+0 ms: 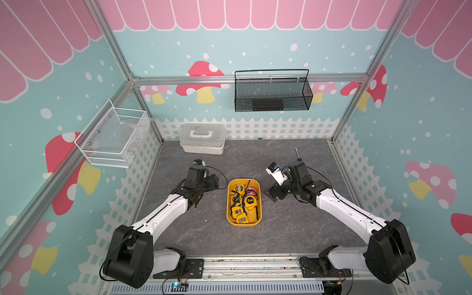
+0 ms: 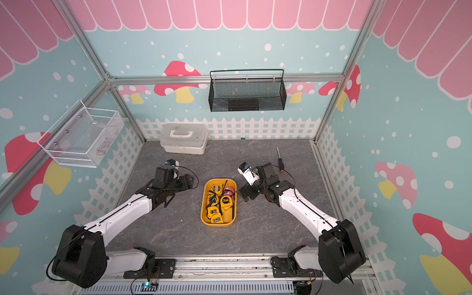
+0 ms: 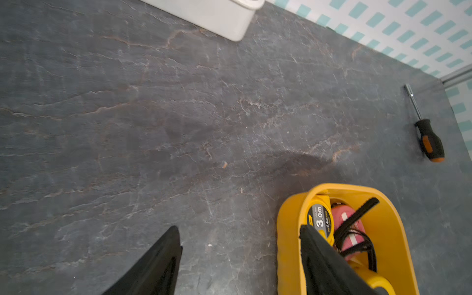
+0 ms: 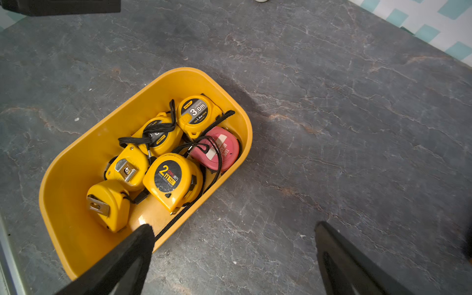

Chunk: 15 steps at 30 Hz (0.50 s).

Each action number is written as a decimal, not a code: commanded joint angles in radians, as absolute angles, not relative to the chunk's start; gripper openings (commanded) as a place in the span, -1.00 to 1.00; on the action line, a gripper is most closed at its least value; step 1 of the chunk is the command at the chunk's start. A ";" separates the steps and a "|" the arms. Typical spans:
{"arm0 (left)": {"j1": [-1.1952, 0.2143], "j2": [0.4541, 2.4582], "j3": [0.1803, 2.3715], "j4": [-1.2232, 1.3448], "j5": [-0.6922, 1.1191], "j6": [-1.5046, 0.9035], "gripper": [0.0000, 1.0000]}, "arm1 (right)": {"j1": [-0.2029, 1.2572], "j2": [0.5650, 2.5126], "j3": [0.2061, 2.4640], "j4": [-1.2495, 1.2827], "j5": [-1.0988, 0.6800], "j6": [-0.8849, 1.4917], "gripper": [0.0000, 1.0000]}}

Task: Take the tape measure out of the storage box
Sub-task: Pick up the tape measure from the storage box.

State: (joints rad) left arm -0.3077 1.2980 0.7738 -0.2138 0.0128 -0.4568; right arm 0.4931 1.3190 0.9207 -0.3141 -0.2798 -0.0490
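Where their faces can be read, one yellow tape measure [image 4: 196, 112] says "3.0m", a second yellow tape measure [image 4: 169, 177] says "2m", and the pink tape measure [image 4: 217, 149] says "TAPE MEASURE". More yellow ones lie beside them, two turned to show metal belt clips, with black wrist cords tangled over the heap. All sit inside the storage box [image 4: 71, 199], a glossy yellow plastic tray with rounded corners, in the middle of the dark slate-patterned tabletop [image 1: 204, 229].

The left gripper [image 3: 240, 255] is just beside the box, its jaws apart over bare tabletop and holding nothing. The right gripper [image 4: 232, 242] is at the opposite side, jaws spread wide and empty.

Farther off lie a black-and-orange screwdriver [image 3: 429, 138] and a white lidded case [image 1: 203, 138].
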 commanded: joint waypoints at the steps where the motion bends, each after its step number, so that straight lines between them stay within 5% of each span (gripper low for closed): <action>1: -0.338 1.305 0.810 -0.283 0.039 -0.454 0.49 | 0.524 1.322 0.967 -0.358 -0.292 -0.080 0.97; 15: -0.621 1.398 0.950 -0.427 -0.007 -0.229 0.54 | 0.538 1.331 0.989 -0.394 -0.107 0.017 0.95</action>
